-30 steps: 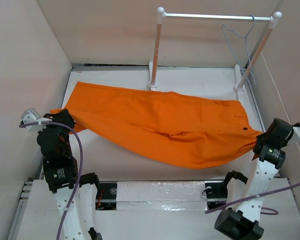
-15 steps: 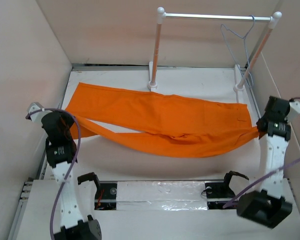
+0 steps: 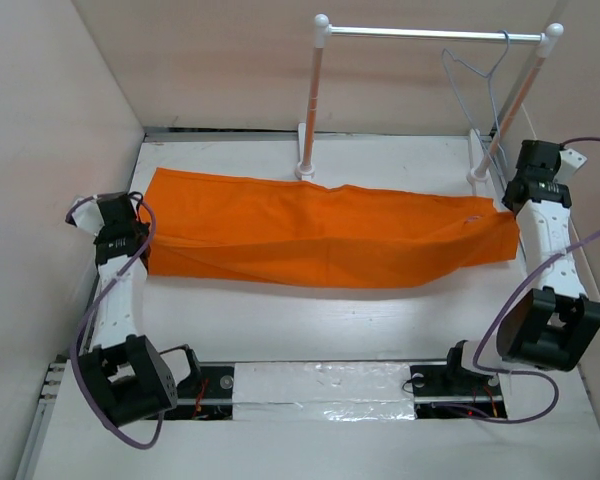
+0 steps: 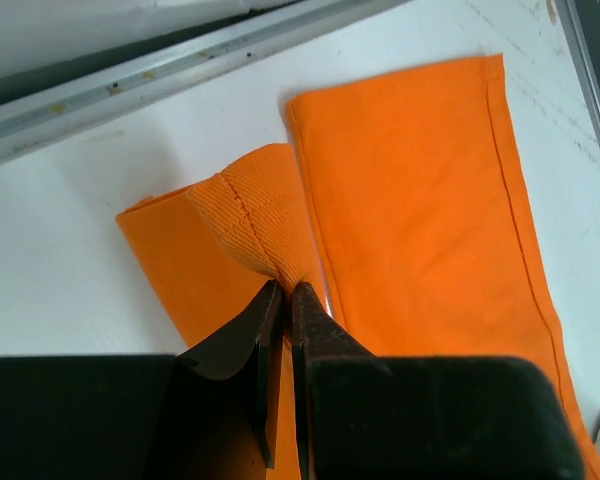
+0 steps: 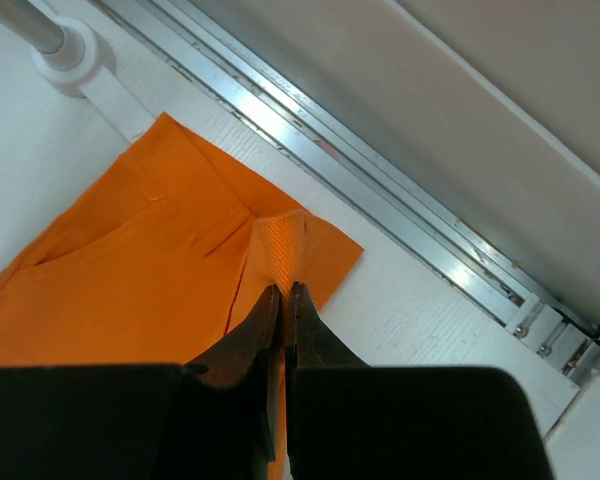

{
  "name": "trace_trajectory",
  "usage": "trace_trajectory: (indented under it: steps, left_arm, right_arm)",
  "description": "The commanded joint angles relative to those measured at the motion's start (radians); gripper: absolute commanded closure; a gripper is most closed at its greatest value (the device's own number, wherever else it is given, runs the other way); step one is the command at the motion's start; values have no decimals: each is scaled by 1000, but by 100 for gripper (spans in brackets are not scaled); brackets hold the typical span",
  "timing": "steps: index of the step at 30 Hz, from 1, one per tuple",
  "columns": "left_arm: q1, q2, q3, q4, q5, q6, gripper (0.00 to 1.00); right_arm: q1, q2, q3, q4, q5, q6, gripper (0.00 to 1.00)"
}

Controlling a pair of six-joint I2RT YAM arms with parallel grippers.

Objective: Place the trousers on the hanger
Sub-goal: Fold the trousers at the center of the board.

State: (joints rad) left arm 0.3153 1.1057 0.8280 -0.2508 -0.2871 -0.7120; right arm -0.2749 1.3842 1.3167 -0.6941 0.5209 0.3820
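The orange trousers (image 3: 320, 232) lie half folded lengthwise across the table, legs to the left, waist to the right. My left gripper (image 3: 138, 232) is shut on the trouser leg end; in the left wrist view (image 4: 286, 290) the cloth (image 4: 260, 230) is pinched up between the fingers. My right gripper (image 3: 512, 203) is shut on the waist end; in the right wrist view (image 5: 283, 290) a ridge of cloth (image 5: 280, 245) is pinched. The thin pale blue-grey hanger (image 3: 477, 72) hangs on the rail at the back right.
The white two-post rail stand (image 3: 315, 100) with a metal crossbar (image 3: 430, 34) stands at the back, its right post foot (image 3: 477, 175) close to my right gripper. Walls enclose the table on the left, right and back. A metal track (image 5: 380, 190) runs along the table edge.
Both grippers have carried their ends of the trousers away from me toward the back, bringing the near half over the far half. The trousers are still being folded, their near half held up.
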Motion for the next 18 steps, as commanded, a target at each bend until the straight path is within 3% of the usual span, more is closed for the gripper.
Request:
trace_trajectory:
  steps: [1, 13, 18]
  left_arm:
    - [-4, 52, 100, 76, -113, -12, 100]
    - [-59, 356, 338, 128, -156, -4, 100]
    - [-93, 413, 428, 183, -188, 29, 100]
  right_arm:
    - [14, 22, 76, 126, 8, 6, 100]
    - [63, 203, 200, 200, 57, -49, 100]
    - [72, 245, 213, 231, 57, -60, 100]
